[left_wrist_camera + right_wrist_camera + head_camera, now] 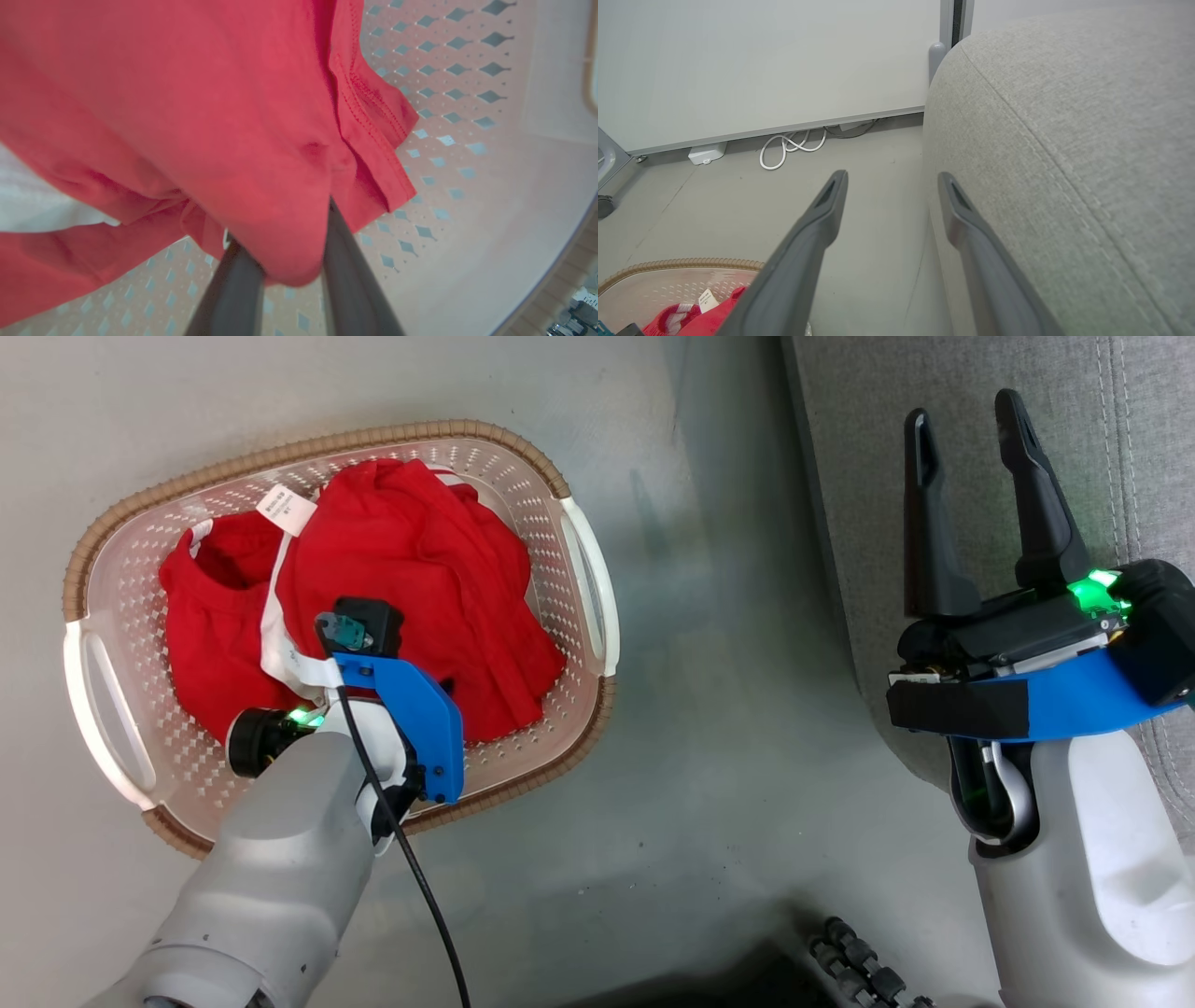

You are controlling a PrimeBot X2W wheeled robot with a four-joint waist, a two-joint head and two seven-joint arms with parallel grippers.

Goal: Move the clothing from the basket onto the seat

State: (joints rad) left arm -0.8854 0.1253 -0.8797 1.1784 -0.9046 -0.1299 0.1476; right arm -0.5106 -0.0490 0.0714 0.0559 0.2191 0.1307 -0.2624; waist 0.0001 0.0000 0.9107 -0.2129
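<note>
Gripping deep is helping you here: left gripper (289,242) is pinching a clothing (210,116) fold inside the basket (467,186); right gripper (964,420) is hovering spread.

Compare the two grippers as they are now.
The left gripper is down inside the basket; the right gripper hangs by the edge of the seat. The left gripper has a fold of the clothing between its fingers, though a firm pinch can't be confirmed; the right gripper is open with nothing between its fingers. Both have two long dark fingers.
</note>
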